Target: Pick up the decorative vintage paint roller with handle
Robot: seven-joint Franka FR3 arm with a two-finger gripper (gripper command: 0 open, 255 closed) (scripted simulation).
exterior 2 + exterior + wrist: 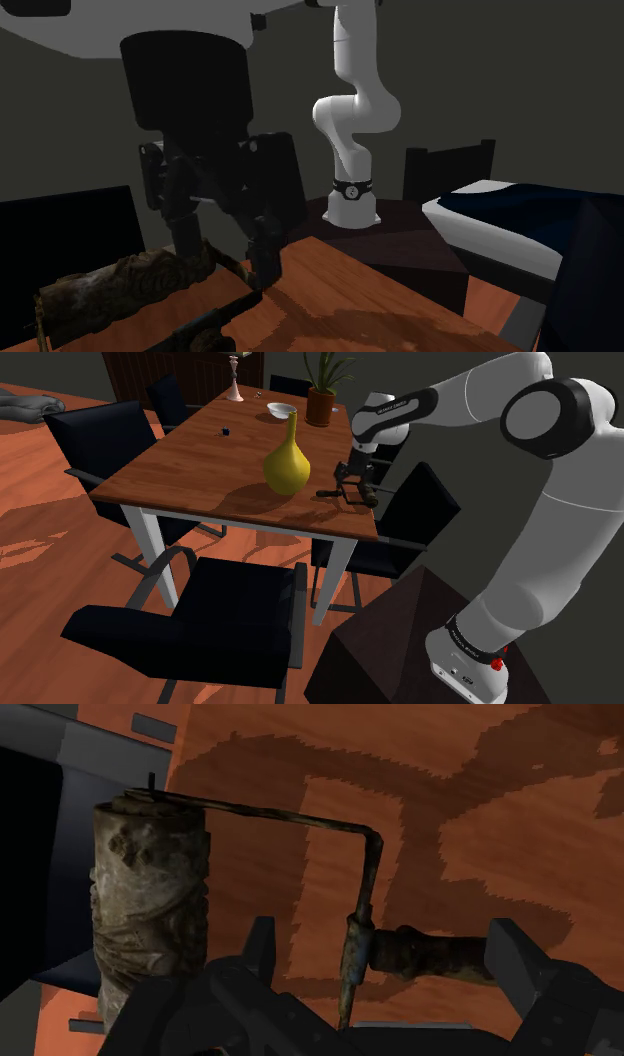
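Note:
The paint roller has a rough brown drum (150,904), a bent rusty wire frame (370,874) and a dark handle (430,954). It lies on the wooden table (200,462), close to the edge at the shoulder view's right. My black gripper (386,936) is low over it and open. The handle lies between the two fingers, and the left finger (262,944) stands clear of it. In the second exterior view the drum (130,285) lies beside the gripper (225,262), which points down at the tabletop. In the shoulder view the gripper (352,490) hangs at the table's right edge.
A yellow vase (287,462) stands just left of the gripper in the shoulder view. Farther back are a white bowl (281,410), a potted plant (322,397), a pink candlestick (234,382) and a small black object (226,429). Black chairs (215,617) ring the table.

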